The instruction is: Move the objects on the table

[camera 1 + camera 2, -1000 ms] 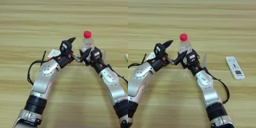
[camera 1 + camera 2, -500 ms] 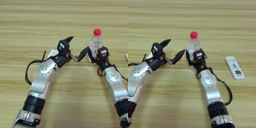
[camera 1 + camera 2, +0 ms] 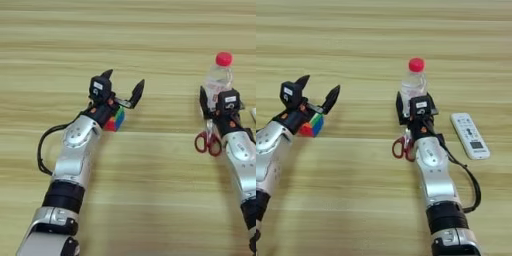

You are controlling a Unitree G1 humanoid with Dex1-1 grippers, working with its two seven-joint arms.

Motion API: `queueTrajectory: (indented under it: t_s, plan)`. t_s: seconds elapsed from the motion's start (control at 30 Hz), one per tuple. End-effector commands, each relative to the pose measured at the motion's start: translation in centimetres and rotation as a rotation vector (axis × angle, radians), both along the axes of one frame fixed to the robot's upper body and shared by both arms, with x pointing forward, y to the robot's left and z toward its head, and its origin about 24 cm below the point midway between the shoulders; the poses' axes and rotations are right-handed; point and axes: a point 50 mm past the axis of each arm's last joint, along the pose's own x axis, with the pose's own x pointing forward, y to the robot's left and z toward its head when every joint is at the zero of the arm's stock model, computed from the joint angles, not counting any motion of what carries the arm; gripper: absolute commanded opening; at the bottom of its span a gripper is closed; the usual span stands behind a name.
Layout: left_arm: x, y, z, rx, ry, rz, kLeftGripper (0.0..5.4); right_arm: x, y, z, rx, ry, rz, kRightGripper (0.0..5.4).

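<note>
A clear plastic bottle (image 3: 413, 86) with a red cap stands upright right of the table's (image 3: 356, 30) middle. My right gripper (image 3: 412, 108) is shut on the bottle's lower half. Red-handled scissors (image 3: 402, 148) lie on the wood just under that wrist, partly hidden by the forearm. The multicoloured puzzle cube (image 3: 116, 120) sits beside and partly under my left wrist. Just beyond the cube my left gripper (image 3: 123, 83) is held open, nothing between its black fingers. A white remote control (image 3: 470, 135) lies to the right of the right arm.
A black cable (image 3: 42, 150) loops off the left forearm, and another hangs by the right forearm (image 3: 468, 180). Bare wood stretches across the far half of the table and between the two arms.
My right gripper has carried the bottle to the right. The left gripper has drawn away to the left, still open. The cube and the scissors now show where the arms had covered them.
</note>
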Motion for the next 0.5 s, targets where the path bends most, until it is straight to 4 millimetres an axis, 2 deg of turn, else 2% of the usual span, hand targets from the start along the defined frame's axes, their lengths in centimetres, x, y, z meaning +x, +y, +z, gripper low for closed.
queueTrajectory:
  t_s: [0.03, 0.27, 0.5]
  plan:
    - [0.5, 0.5, -0.3, 0.012, 0.000, 0.025, 5.40, 0.3, -0.7, 0.6, -0.001, -0.020, -0.036, 3.18]
    - [1.0, 2.8, -0.8, 0.015, -0.014, 0.125, 5.40, 0.0, -1.8, 0.5, 0.006, -0.017, -0.085, 3.18]
    - [1.6, 5.6, -0.2, 0.023, -0.081, 0.298, 5.40, -0.1, -2.3, 0.1, -0.004, 0.001, -0.106, 3.18]
